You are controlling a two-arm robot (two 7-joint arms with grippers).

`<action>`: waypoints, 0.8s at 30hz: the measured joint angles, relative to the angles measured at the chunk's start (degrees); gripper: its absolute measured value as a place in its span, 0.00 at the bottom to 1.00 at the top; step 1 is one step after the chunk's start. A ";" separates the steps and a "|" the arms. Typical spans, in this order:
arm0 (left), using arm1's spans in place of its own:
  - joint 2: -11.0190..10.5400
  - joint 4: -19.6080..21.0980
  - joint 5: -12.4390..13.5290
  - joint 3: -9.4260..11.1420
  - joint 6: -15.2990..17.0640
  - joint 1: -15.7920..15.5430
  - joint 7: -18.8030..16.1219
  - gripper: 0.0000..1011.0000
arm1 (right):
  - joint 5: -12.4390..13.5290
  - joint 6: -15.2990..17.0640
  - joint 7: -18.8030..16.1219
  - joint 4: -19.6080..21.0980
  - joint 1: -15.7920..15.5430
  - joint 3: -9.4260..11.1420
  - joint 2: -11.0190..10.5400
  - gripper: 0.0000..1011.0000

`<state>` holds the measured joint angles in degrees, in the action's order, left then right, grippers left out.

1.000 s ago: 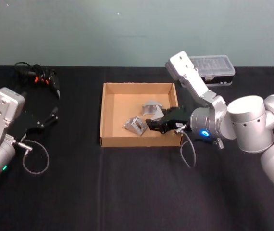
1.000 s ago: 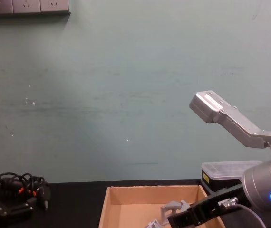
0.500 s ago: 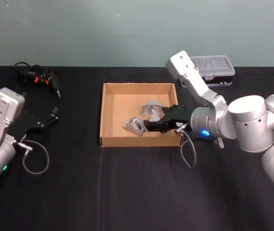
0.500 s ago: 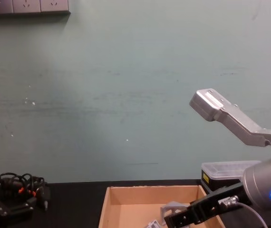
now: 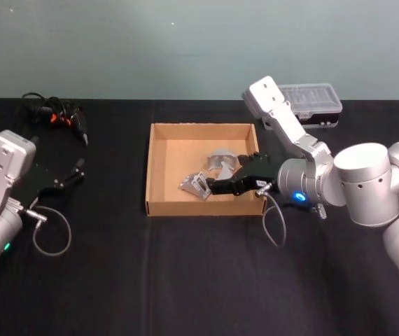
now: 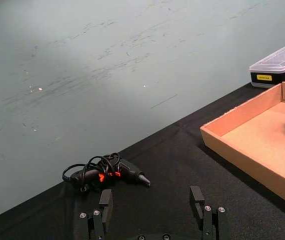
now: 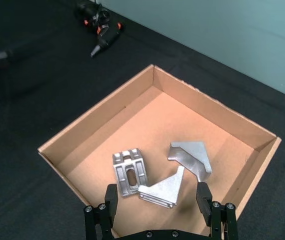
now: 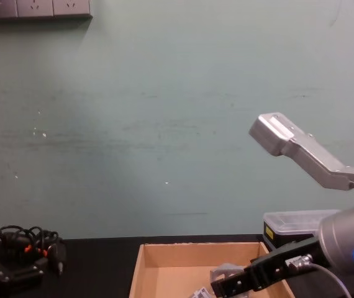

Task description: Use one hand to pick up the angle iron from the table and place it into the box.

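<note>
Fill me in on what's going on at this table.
The right tool hangs open over the box, above the near one of three angle irons lying inside. It grips nothing. The left tool is parked open over the table at the robot's left, near a cable bundle. A plastic case sits behind the box.

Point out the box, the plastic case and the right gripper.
box [image 7: 95,114]: right wrist view, on a side wall.
plastic case [image 5: 314,96]: head view, on the clear lid.
right gripper [image 7: 157,200]: right wrist view, midway between its open fingertips.
</note>
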<state>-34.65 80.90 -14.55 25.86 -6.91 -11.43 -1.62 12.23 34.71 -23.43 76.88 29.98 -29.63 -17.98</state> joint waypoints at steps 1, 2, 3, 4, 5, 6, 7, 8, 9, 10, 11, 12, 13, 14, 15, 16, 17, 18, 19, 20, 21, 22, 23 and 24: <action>0.00 0.00 0.00 0.00 0.00 0.00 0.00 1.00 | -0.01 -0.33 0.00 0.39 -0.37 0.21 -0.08 0.99; 0.00 0.00 0.00 0.00 0.00 0.00 0.00 1.00 | 0.01 -1.15 0.10 1.27 -1.19 0.80 -0.26 0.99; 0.00 0.00 0.00 0.00 0.00 0.00 0.00 1.00 | 0.07 -1.68 0.28 1.78 -1.68 1.18 -0.36 0.99; 0.00 0.00 0.00 0.00 0.00 0.00 0.00 1.00 | 0.27 -2.72 0.62 2.79 -2.72 1.95 -0.55 0.99; 0.00 0.00 0.00 0.00 0.00 0.00 0.00 1.00 | 0.40 -3.36 0.84 3.29 -3.28 2.30 -0.64 0.99; 0.00 0.00 0.00 0.00 0.00 0.00 0.00 1.00 | 0.52 -4.08 1.06 3.87 -3.87 2.75 -0.76 0.99; 0.00 0.00 0.00 0.00 0.00 0.00 0.00 1.00 | 0.65 -4.87 1.31 4.45 -4.52 3.19 -0.89 0.99; 0.00 0.00 0.00 0.00 0.00 0.00 0.00 1.00 | 0.91 -6.53 1.79 5.55 -5.90 4.08 -1.11 0.99; 0.00 0.00 0.00 0.00 0.00 0.00 0.00 1.00 | 0.99 -7.46 2.12 6.10 -6.62 4.58 -1.28 0.99; 0.00 0.00 0.00 0.00 0.00 0.00 0.00 1.00 | 1.14 -9.53 2.85 7.37 -8.19 5.49 -1.53 0.99; 0.00 0.00 0.00 0.00 0.00 0.00 0.00 1.00 | 1.22 -10.57 3.21 8.04 -8.97 5.95 -1.64 0.99; 0.00 0.00 0.00 0.00 0.00 0.00 0.00 1.00 | 1.28 -11.69 3.60 8.59 -9.79 6.42 -1.76 0.99; 0.00 0.00 0.00 0.00 0.00 0.00 0.00 1.00 | 1.35 -13.92 4.25 9.69 -11.36 7.24 -1.96 0.99; 0.00 0.00 0.00 0.00 0.00 0.00 0.00 1.00 | 1.35 -13.92 4.25 9.69 -11.36 7.24 -1.96 0.99; 0.00 0.00 0.00 0.00 0.00 0.00 0.00 1.00 | 1.41 -15.89 4.89 10.74 -12.98 8.12 -2.14 0.99; 0.00 0.00 0.00 0.00 0.00 0.00 0.00 1.00 | 1.43 -17.03 5.33 11.34 -13.88 8.62 -2.24 0.99; 0.00 0.00 0.00 0.00 0.00 0.00 0.00 1.00 | 1.42 -18.34 5.86 11.96 -14.85 9.12 -2.33 0.99; 0.00 0.00 0.00 0.00 0.00 0.00 0.00 1.00 | 1.20 -20.68 6.99 13.09 -16.75 10.10 -2.45 0.99; 0.00 0.00 0.00 0.00 0.00 0.00 0.00 1.00 | 0.68 -22.92 8.25 14.07 -18.44 11.04 -2.46 0.99; 0.00 0.00 0.00 0.00 0.00 0.00 0.00 1.00 | 0.38 -23.83 8.88 14.46 -19.21 11.47 -2.44 0.99; 0.00 0.00 0.00 0.00 0.00 0.00 0.00 1.00 | 0.05 -24.72 9.48 14.79 -19.91 11.82 -2.39 0.99; 0.00 0.00 0.00 0.00 0.00 0.00 0.00 1.00 | -0.29 -25.52 10.08 15.09 -20.59 12.20 -2.31 0.99; 0.00 0.00 0.00 0.00 0.00 0.00 0.00 1.00 | -0.64 -26.31 10.62 15.33 -21.13 12.51 -2.22 0.99; 0.00 0.00 0.00 0.00 0.00 0.00 0.00 1.00 | -1.36 -27.62 11.62 15.69 -21.99 13.04 -2.02 0.99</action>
<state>-34.65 80.90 -14.55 25.86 -6.91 -11.43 -1.62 10.86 7.09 -11.81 92.56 7.99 -16.59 -20.00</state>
